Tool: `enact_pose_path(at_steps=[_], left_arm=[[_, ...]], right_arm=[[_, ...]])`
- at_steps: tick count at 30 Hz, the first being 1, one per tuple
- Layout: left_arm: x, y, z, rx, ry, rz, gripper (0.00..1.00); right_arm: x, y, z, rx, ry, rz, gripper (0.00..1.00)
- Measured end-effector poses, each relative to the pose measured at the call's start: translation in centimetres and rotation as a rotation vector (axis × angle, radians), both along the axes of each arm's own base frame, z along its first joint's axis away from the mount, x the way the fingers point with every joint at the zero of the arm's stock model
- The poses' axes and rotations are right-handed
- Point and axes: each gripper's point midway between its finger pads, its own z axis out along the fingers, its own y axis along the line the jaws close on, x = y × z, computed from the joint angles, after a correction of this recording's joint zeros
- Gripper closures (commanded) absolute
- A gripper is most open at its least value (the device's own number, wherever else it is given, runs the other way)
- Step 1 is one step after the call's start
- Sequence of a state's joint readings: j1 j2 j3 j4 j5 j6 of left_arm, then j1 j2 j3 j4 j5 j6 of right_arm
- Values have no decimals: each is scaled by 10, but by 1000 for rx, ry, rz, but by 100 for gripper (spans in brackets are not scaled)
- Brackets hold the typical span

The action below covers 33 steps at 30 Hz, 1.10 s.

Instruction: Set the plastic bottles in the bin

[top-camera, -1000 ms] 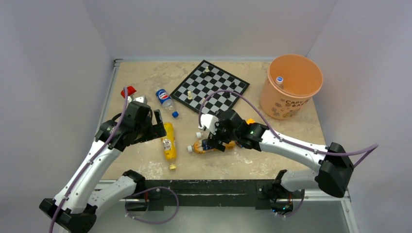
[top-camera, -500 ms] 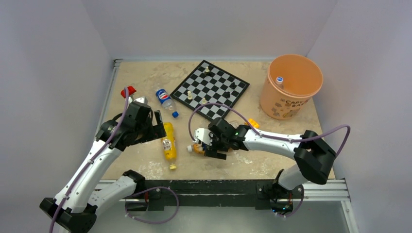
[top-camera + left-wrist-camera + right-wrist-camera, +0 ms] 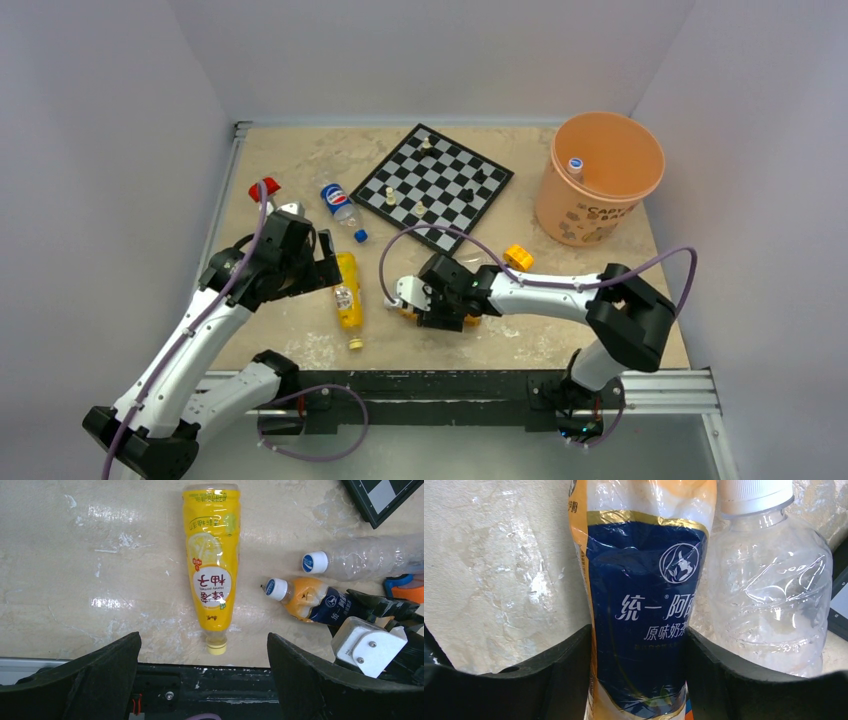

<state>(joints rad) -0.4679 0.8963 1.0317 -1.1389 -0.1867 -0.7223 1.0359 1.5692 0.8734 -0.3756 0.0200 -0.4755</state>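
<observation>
Orange, thin-walled and likely light, the tea bottle (image 3: pixel 644 580) should crumple easily; the right pincer (image 3: pixel 639 652) grips its dark-labelled middle, a clear bottle (image 3: pixel 769 605) touching alongside. The left pincer (image 3: pixel 202 647) hangs open.

We're counting five plastic bottles: four are lying on the table, the Pepsi bottle (image 3: pixel 338 199), yellow bottle (image 3: pixel 212 565), orange bottle (image 3: pixel 649 630) and clear bottle (image 3: pixel 769 605), and a fifth bottle (image 3: pixel 575 167) is sitting in the bin (image 3: pixel 585 222). That's the one bin we're seeing. We're also tallying one chessboard (image 3: pixel 445 165) with a few pieces, too small to count properly, one toy block car (image 3: pixel 517 256), one red-topped thing (image 3: pixel 263 188), and two grippers, left gripper (image 3: pixel 325 262) and right gripper (image 3: pixel 440 306).
</observation>
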Motion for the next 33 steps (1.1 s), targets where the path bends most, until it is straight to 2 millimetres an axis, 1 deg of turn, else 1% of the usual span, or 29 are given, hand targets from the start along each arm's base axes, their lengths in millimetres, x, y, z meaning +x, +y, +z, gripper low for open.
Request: enact_pose_path(at_steps=[2,4,6,8,9,10,11,13,15,17,18,19,20,21,23,25,27,29,31,33], left_arm=[[0,0,0,1,0,1,0],[0,1,0,5,-1,3,0],[0,2,0,10,-1,5,0],[0,4,0,15,-5,9,0],[0,5,1,17,-9,11,0],[0,6,2,18,-15,14,0],[-1,6,2,19,-19,15,0],[-1,8,4,22,-27,20,0],[-1,10,5,29,-32,25,0],[0,11,6,33,-38,29,0],[1,11,7,33,-41,30,0],[1,11,8,33,-42,30,0],[1,11,8,32,-43,30,0],[1,11,8,32,-43,30,0],[1,11,8,32,-42,30,0],[1,11,8,32,-42,30,0],[1,11,9,34,-43,27,0],[0,11,11,35,-46,24,0],[1,11,14,35,-51,22,0],[1,12,16,35,-55,22,0]], right_arm=[[-2,1,0,-3,-1,3,51],[-6,0,2,-8,0,5,51],[-9,-3,8,-7,1,5,51],[-12,-6,25,14,-11,1,51],[-12,-7,39,39,-25,-1,51],[-11,-5,60,85,-51,-3,51],[-10,-3,77,128,-73,-5,52],[-4,2,123,244,-144,-20,54],[6,1,181,384,-255,-68,54],[19,-9,234,509,-345,-145,55],[31,-19,258,567,-384,-205,55],[47,-34,283,620,-428,-288,55],[64,-50,303,659,-471,-375,55],[77,-64,316,684,-504,-443,54],[105,-100,339,708,-587,-605,54],[124,-129,349,713,-641,-726,54],[140,-156,356,712,-692,-825,55],[156,-189,359,697,-745,-936,56],[174,-227,362,680,-796,-1057,58],[187,-255,363,671,-832,-1145,58]])
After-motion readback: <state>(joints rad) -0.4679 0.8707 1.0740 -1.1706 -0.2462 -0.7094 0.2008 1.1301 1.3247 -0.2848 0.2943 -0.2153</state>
